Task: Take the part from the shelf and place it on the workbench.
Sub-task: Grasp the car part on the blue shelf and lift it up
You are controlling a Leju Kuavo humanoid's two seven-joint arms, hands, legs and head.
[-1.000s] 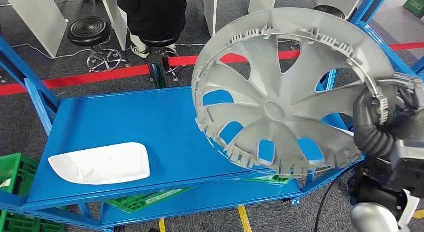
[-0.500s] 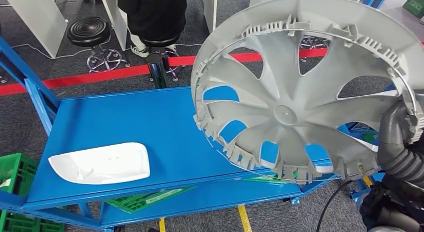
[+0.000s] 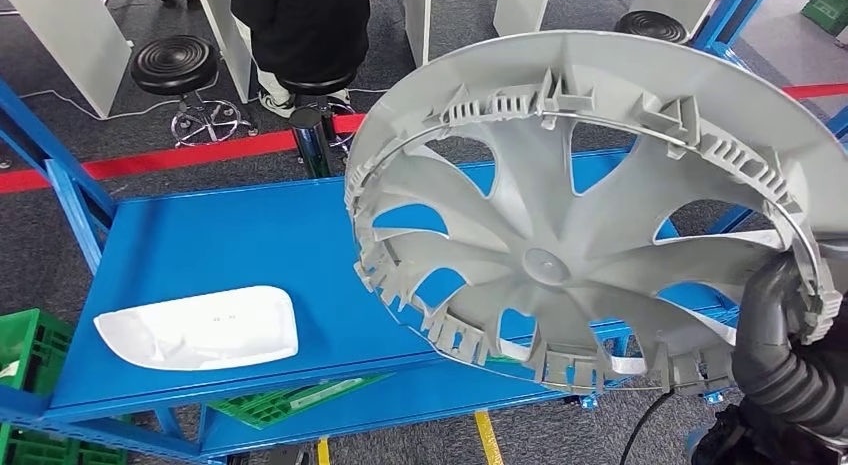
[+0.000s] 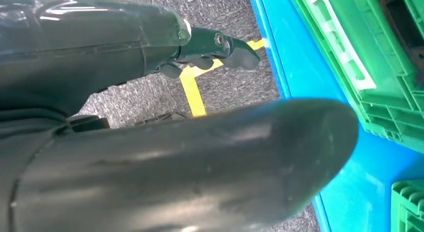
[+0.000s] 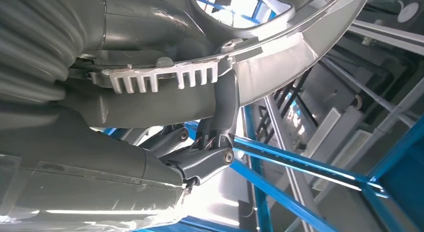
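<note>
The right hand (image 3: 790,315) grips the grey wheel cover (image 3: 590,205) by its rim, fingers (image 5: 225,112) hooked over the ribbed edge. The cover extends up and left from the hand, tilted above the blue shelf (image 3: 250,245). The left hand (image 4: 220,45) holds nothing; whether its fingers are apart or together cannot be told.

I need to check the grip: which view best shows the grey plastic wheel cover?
The head view: the whole grey plastic wheel cover shows, gripped by the right hand. The right wrist view shows its rim; the left wrist view shows none.
</note>
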